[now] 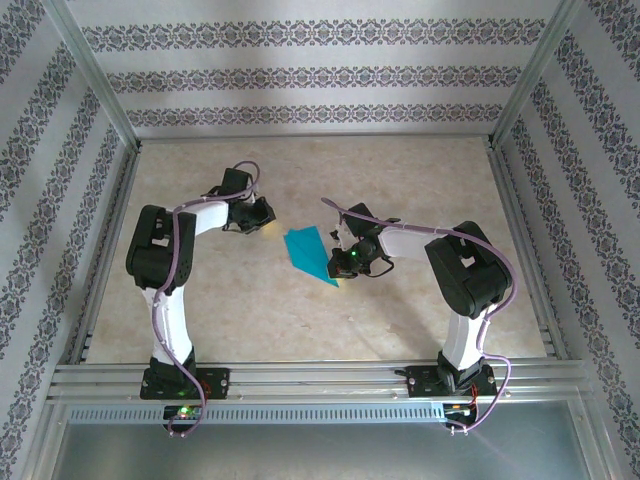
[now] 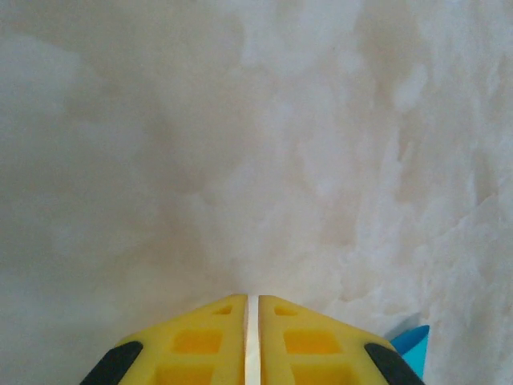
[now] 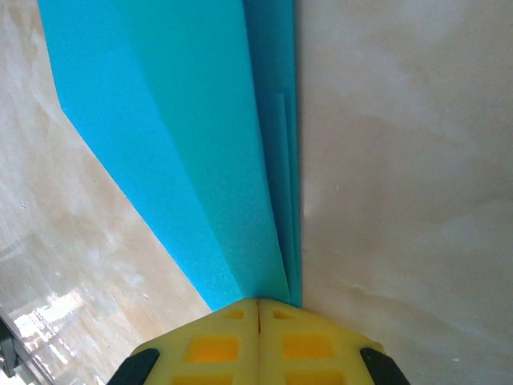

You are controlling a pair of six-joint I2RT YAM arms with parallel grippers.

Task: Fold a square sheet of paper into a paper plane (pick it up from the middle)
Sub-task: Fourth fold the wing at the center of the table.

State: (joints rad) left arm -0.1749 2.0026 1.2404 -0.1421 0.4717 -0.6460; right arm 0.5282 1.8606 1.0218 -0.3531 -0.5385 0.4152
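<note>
The right gripper [image 3: 258, 303] has its two yellow fingers pressed together at the bottom centre of its wrist view, clamped on the near end of the paper plane [image 3: 200, 144]. From that pinch the teal paper fans up and to the left across the frame. Its folded layers stack along a straight edge that runs up the middle (several thin layers show there). In the overhead view this gripper [image 1: 340, 266] sits just right of centre, at the lower right tip of the plane [image 1: 308, 252]. The plane is a pointed shape on the table [image 1: 420, 180], slanting from upper left to lower right.

The left gripper [image 2: 252, 298] shows its yellow fingers at the bottom centre of its own view, closed to a thin pale slit and holding nothing. A small teal corner of the plane [image 2: 413, 343] peeks in at the lower right edge of that view. Overhead, this gripper [image 1: 264, 217] sits left of centre, near the plane's upper left side but apart from it.

The table is a pale, marbled beige. Striped patterned walls [image 1: 300, 75] and a metal frame [image 1: 90, 70] stand around it.
</note>
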